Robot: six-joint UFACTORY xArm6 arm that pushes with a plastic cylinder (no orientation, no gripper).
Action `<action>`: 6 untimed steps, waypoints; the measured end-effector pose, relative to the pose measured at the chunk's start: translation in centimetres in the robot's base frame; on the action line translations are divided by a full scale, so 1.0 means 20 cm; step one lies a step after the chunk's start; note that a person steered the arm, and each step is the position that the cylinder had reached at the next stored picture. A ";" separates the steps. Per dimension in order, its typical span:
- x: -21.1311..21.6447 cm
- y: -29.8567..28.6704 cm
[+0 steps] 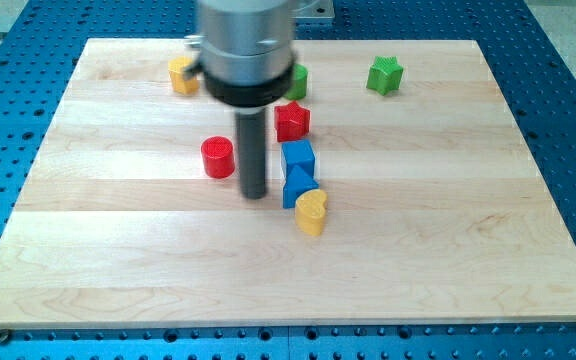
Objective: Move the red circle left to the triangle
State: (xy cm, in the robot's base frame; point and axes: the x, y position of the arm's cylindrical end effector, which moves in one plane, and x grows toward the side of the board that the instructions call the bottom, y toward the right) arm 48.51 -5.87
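The red circle [218, 158] stands on the counter [448, 250] just left of my tip [255, 194], the upright rod carrying no pincer, with the blue triangle [297, 187] just right.

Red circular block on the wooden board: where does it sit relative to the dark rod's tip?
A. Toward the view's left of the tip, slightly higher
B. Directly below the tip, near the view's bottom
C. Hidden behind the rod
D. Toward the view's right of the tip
A. The red circular block lies just to the view's left of my tip and a little above it, while the blue blocks sit on the tip's right.
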 end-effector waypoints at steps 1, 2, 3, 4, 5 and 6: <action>0.15 -0.38; -0.26 -0.70; -0.47 -0.37; -0.15 -0.13; 0.30 -0.12; 0.26 -0.13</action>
